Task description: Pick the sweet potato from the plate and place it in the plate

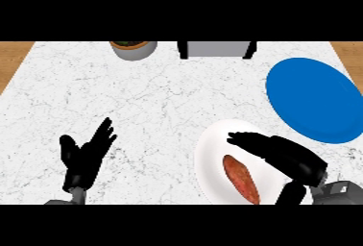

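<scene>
- Hovering over the white plate (212,144), right robot hand (284,153) has its fingers spread and stretched toward the left, holding nothing.
- Sweet potato (241,178) lies on the white plate, near-left of the right robot hand, just below its fingers; whether they touch it cannot be told.
- Long axis runs from far-left to near-right, roughly along the right forearm's line.
- Left robot hand (83,156) rests open, fingers up, near the left side of the desk (142,96), well apart from the plate.
- Right robot hand is clearly the nearer one.
- Blue plate (312,98) sits far-right, beyond the white plate; likely the drop spot.
- Next move, by judgement: lower and curl around the middle.
</scene>
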Robot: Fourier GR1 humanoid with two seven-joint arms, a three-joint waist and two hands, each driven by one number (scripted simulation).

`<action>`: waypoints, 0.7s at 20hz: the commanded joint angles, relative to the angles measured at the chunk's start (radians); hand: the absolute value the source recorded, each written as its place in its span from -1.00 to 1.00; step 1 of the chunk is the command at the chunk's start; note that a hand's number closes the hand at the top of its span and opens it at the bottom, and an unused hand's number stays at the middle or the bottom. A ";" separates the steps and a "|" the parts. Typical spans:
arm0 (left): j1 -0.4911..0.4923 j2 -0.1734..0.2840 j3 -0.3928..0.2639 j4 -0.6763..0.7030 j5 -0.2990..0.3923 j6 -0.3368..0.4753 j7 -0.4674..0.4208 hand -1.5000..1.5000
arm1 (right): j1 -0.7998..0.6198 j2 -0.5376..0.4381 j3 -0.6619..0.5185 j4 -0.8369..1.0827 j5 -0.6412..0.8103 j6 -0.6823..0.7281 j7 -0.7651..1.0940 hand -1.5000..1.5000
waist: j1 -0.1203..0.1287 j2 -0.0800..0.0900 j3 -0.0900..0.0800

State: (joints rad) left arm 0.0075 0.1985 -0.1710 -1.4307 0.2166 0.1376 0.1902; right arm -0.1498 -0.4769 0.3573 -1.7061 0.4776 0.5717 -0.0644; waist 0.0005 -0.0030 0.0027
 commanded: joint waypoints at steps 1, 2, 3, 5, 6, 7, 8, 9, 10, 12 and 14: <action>0.008 -0.028 0.008 -0.009 -0.008 -0.008 0.026 0.00 | 0.076 0.004 0.008 -0.037 0.098 -0.020 -0.043 -1.00 | -0.002 0.002 -0.003; 0.003 -0.044 -0.009 0.034 -0.040 -0.007 -0.020 0.00 | -0.009 0.032 -0.022 -0.010 0.087 0.015 0.018 -1.00 | 0.000 0.003 -0.003; 0.077 0.039 0.027 -0.080 0.017 -0.062 0.037 0.00 | 0.056 0.022 0.013 -0.078 0.121 -0.024 0.037 -1.00 | 0.001 0.001 -0.003; -0.004 -0.044 0.009 0.043 -0.039 -0.014 -0.004 0.00 | -0.008 0.093 0.024 -0.008 0.166 -0.022 0.057 -1.00 | 0.000 0.003 -0.003; -0.023 -0.038 0.020 -0.001 -0.036 -0.014 0.032 0.00 | -0.014 0.072 0.001 0.073 0.197 -0.046 -0.018 -1.00 | 0.001 0.003 -0.003; 0.019 -0.042 0.003 -0.013 -0.053 -0.013 0.023 0.00 | 0.003 0.079 0.014 0.035 0.215 -0.034 0.016 -1.00 | 0.001 0.003 -0.003; -0.038 -0.006 0.082 0.088 0.005 -0.075 -0.008 0.00 | 0.017 0.086 0.038 0.073 0.243 -0.078 -0.023 -1.00 | 0.000 0.004 -0.003; 0.063 -0.060 -0.009 -0.050 -0.073 0.008 0.019 0.00 | 0.025 0.068 0.009 0.078 0.245 -0.065 -0.061 -1.00 | 0.002 0.002 -0.002; 0.020 -0.047 0.036 0.007 -0.049 -0.035 -0.002 0.00 | -0.026 0.113 -0.002 0.118 0.256 -0.042 -0.029 -1.00 | 0.002 0.003 -0.003; -0.006 -0.027 0.069 0.037 -0.025 -0.077 0.000 0.00 | -0.049 0.144 0.021 0.108 0.277 -0.017 0.005 -1.00 | 0.002 0.003 -0.003; 0.000 -0.046 0.052 0.023 -0.054 -0.060 0.027 0.00 | 0.038 0.132 0.033 0.109 0.314 -0.064 -0.052 -1.00 | 0.000 0.003 -0.003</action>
State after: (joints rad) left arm 0.0102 0.1613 -0.1282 -1.4345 0.1736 0.0978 0.2058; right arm -0.1505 -0.3557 0.3840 -1.6131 0.7409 0.5217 -0.0803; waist 0.0024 -0.0026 0.0026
